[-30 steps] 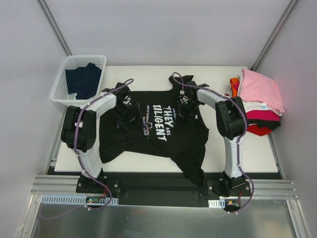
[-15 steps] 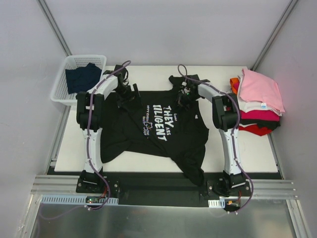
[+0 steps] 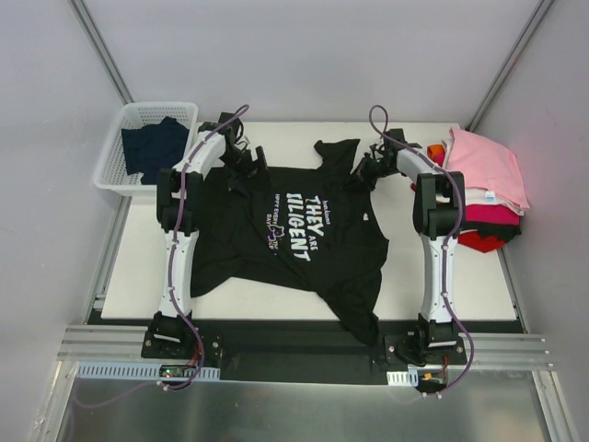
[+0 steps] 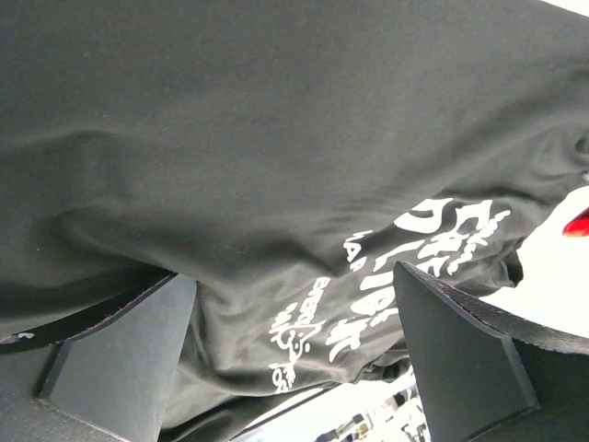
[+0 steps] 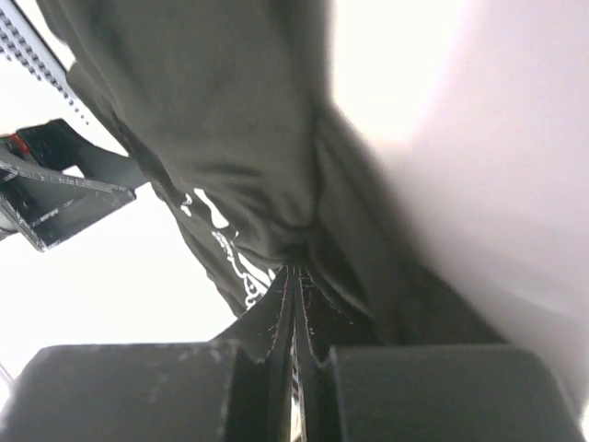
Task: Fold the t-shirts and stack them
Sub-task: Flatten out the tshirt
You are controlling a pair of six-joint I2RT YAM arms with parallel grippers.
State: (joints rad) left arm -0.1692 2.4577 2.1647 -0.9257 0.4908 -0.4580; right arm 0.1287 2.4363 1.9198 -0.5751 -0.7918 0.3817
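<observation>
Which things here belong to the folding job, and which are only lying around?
Belong to the job:
- black t-shirt, spread out
- folded t-shirt pile, at the right edge
- navy t-shirt

Only lying around:
- white basket, which holds the navy one
- table

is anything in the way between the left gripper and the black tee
Nothing visible. The left gripper hangs open right over the black t-shirt, bare cloth beneath its jaws. The right gripper is shut on the same shirt.
</observation>
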